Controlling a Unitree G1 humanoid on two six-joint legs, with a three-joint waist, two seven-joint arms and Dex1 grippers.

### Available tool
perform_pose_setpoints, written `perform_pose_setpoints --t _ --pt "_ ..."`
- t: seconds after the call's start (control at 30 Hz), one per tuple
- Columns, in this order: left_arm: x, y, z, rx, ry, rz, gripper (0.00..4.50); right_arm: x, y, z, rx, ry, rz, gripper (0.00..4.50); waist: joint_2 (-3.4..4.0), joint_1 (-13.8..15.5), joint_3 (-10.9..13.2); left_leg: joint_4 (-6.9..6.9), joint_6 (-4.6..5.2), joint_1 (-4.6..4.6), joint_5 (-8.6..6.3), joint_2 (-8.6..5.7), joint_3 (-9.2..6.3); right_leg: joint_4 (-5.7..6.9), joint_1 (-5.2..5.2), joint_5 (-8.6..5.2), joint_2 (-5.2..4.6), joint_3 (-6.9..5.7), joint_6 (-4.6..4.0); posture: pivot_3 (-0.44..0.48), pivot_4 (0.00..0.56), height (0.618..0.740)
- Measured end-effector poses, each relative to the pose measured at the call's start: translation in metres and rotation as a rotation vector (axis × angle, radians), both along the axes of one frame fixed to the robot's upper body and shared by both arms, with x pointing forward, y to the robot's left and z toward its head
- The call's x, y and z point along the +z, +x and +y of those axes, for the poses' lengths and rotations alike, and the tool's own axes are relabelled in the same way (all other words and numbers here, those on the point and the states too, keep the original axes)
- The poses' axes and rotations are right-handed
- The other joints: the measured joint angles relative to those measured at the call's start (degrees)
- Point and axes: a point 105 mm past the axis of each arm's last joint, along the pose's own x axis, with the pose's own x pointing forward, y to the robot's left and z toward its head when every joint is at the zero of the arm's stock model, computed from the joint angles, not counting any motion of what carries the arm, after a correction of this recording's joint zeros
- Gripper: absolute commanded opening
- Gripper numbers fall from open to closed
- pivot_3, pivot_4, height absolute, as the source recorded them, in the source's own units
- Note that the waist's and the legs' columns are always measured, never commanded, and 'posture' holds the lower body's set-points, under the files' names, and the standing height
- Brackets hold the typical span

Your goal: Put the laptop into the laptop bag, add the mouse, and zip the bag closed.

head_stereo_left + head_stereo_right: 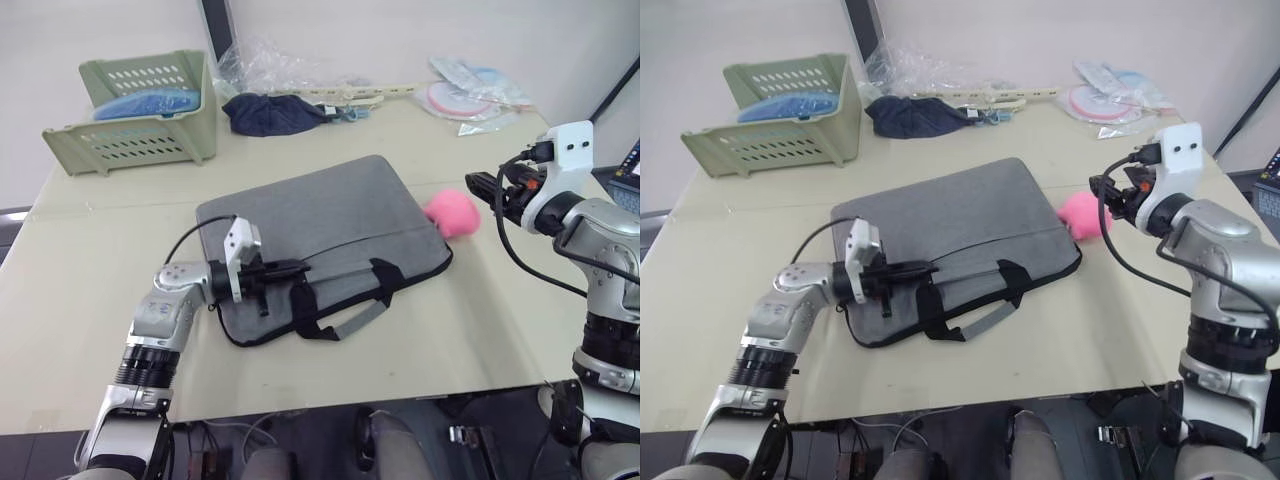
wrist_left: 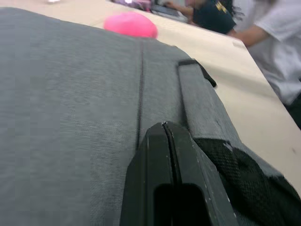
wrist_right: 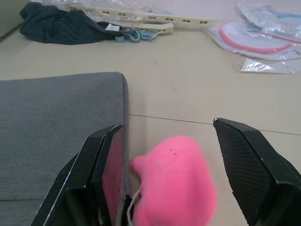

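Laptop bag: the grey laptop bag point(image 1: 320, 240) lies flat in the middle of the bench point(image 1: 90, 290), strap handles point(image 1: 335, 312) spilling off its near edge.
Left gripper: the left gripper point(image 1: 290, 268) is down on the bag's near edge, right by the handles, fingers point(image 2: 171, 183) clenched tight together; whether a zipper pull is pinched between them can't be made out.
Right gripper: the right gripper point(image 3: 169, 183) hovers beyond the bag's right end, fingers point(image 3: 256, 169) spread wide, straddling a fuzzy pink lump point(image 1: 452, 213) that sits just beside the bag's corner.
Laptop and mouse: no silver lid, no white mouse anywhere on the bench; my guess is they're already inside, since the bag looks filled out and flat.
Progress: packing looks done, so the zipping is likely what's in hand, and how far the zipper has run can't be told.
Background: green basket point(image 1: 140, 110) at the far left, dark navy cloth bundle point(image 1: 270, 112) behind the bag, plastic packets point(image 1: 480, 90) far right.
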Motion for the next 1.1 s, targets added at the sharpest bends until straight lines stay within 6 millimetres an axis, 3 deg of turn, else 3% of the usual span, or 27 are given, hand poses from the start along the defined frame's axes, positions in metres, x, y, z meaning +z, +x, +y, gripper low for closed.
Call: perform_pose_setpoints --t 0.2,0.4,0.57,0.63,0.87,1.0,1.1 --pt "0.078 0.014 0.028 0.191 -0.14 -0.158 0.0 -0.005 -0.013 0.016 0.022 -0.004 0.004 3.34 -0.11 0.7 0.4 0.01 0.02 -0.14 0.01 -0.14 -0.07 -0.16 -0.01 0.04 -0.04 -0.02 0.04 0.0 0.15 0.74" --pt "0.105 0.019 0.081 0.404 -0.198 -0.21 0.0 -0.004 -0.024 0.021 0.025 -0.017 0.009 3.34 -0.24 0.6 0.6 -0.01 0.02 -0.14 0.01 -0.13 -0.05 -0.17 -0.01 0.03 0.01 -0.05 0.04 0.0 0.15 0.74" --pt "0.107 0.014 0.136 0.557 -0.209 -0.217 0.0 -0.012 -0.036 0.006 -0.041 0.0 0.046 3.34 -0.24 0.6 0.6 -0.02 0.02 -0.14 0.01 -0.13 -0.02 -0.19 -0.01 0.03 0.03 -0.05 0.04 0.0 0.15 0.74" --pt "0.102 0.013 0.147 0.589 -0.222 -0.199 0.0 -0.013 -0.04 0.002 -0.058 0.004 0.056 3.34 -0.25 0.8 0.6 -0.01 0.02 -0.14 0.01 -0.13 -0.01 -0.19 -0.01 0.03 0.03 -0.04 0.05 0.0 0.15 0.74" --pt "0.085 0.015 0.153 0.598 -0.205 -0.13 0.0 -0.016 -0.045 0.008 -0.069 0.032 0.056 3.34 -0.25 1.1 0.6 -0.01 0.0 -0.12 0.01 -0.13 0.03 -0.17 -0.01 0.03 0.08 0.0 0.05 0.0 0.15 0.74" --pt "0.081 0.017 0.146 0.578 -0.187 -0.116 1.23 -0.018 -0.043 0.01 -0.074 0.047 0.058 3.45 -0.25 1.1 0.6 -0.02 0.0 -0.11 0.01 -0.13 0.05 -0.17 -0.02 0.03 0.1 0.0 0.05 0.0 0.15 0.74" --pt "0.075 0.017 0.145 0.57 -0.177 -0.096 2.57 -0.02 -0.043 0.012 -0.074 0.061 0.062 3.45 -0.25 0.9 0.6 -0.03 0.0 -0.08 0.01 -0.13 0.09 -0.17 -0.02 0.03 0.11 0.03 0.05 0.0 0.15 0.74"
